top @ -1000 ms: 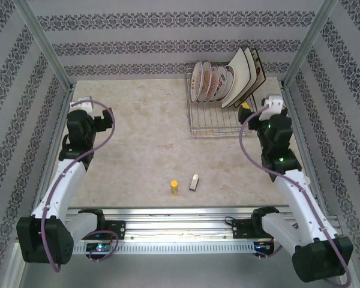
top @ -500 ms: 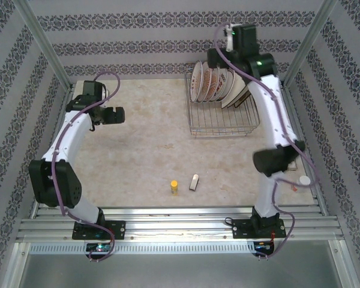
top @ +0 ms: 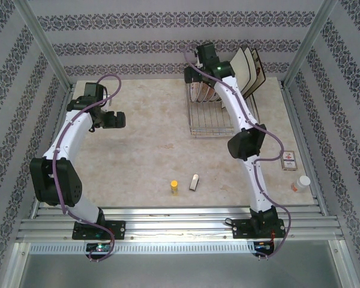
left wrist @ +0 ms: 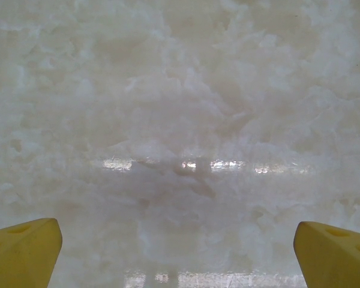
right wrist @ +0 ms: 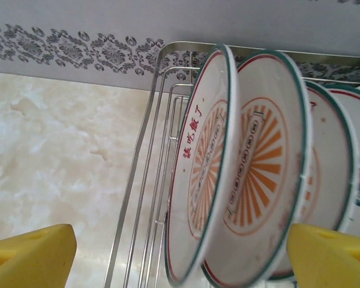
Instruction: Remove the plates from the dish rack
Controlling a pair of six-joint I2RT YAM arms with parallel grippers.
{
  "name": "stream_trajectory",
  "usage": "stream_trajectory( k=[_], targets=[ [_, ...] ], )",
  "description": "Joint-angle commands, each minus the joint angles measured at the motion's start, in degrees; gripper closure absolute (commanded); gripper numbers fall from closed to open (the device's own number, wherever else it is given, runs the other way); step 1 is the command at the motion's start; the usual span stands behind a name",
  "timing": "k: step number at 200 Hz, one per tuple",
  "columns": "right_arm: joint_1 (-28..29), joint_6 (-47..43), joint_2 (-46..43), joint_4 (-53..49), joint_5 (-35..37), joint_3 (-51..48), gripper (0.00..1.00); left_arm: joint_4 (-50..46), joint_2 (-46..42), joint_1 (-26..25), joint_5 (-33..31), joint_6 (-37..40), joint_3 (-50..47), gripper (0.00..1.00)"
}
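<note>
My right gripper (right wrist: 180, 261) hangs at the left end of the dish rack (right wrist: 149, 150). Its yellow fingers (right wrist: 30, 255) are spread wide and grip nothing. In the wrist view one finger sits over bare worktop (right wrist: 60, 156) outside the rack's wire edge, and the other lies low in front of the third plate's rim. The first two round plates (right wrist: 199, 180) show between them. These plates stand on edge in the slots, packed close, with very little gap from rim to rim. The outermost one stands just inside the rack's rounded end wire. Whether a finger touches any rim, I cannot tell.

From above, the rack stands at the far right of the worktop, close to the back wall (top: 138, 48). The square plates (top: 245, 67) lean at its right end, and my right arm crosses over its middle.

Left of the rack the worktop lies open all the way to my left gripper (top: 112, 120). That gripper is wide open and empty, above bare marbled surface near the far left.

Nearer the bases, a small yellow object (top: 174, 186) and a pale stick (top: 194, 182) lie close together, well apart from the rack. A small box (top: 288, 159) and a white bottle (top: 299, 183) sit by the right edge — the room is tight on that side.
</note>
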Motion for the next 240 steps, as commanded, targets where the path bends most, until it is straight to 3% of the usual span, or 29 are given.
stream_trajectory(
  k=[1,27,81,111,155,187,223,240],
  targets=[
    [0.7,2.6,0.6,5.4,1.3,-0.4,0.11,-2.4,-0.6,-0.6,0.6,1.3,1.5,0.01],
    [0.7,3.8,1.2,9.7,2.3,-3.9,0.14,-2.3,-0.6,-0.5,0.4,1.6,1.6,0.00],
    [1.5,6.1,6.3,13.8,4.4,-1.0,0.21,-1.7,-0.9,-0.6,0.1,1.9,0.1,0.01],
    [2.7,6.1,8.4,15.2,10.0,0.3,0.23,-2.1,-1.2,-0.5,-0.3,2.4,-0.2,0.01],
    [3.3,7.8,9.7,15.4,15.0,0.6,0.33,-2.7,-1.5,-0.6,-0.2,2.3,-0.1,0.01],
    [3.5,7.6,8.9,15.4,16.2,-0.1,0.47,-2.5,-1.8,-0.6,-0.4,2.0,-0.1,0.00],
    [3.5,7.5,7.7,15.6,16.3,-0.3,0.74,-2.7,-2.2,-0.6,-0.4,1.6,0.0,0.00],
    [3.5,7.6,7.1,15.6,16.2,-0.2,0.82,-2.9,-2.3,-0.6,-0.4,1.5,0.1,0.01]
  ],
)
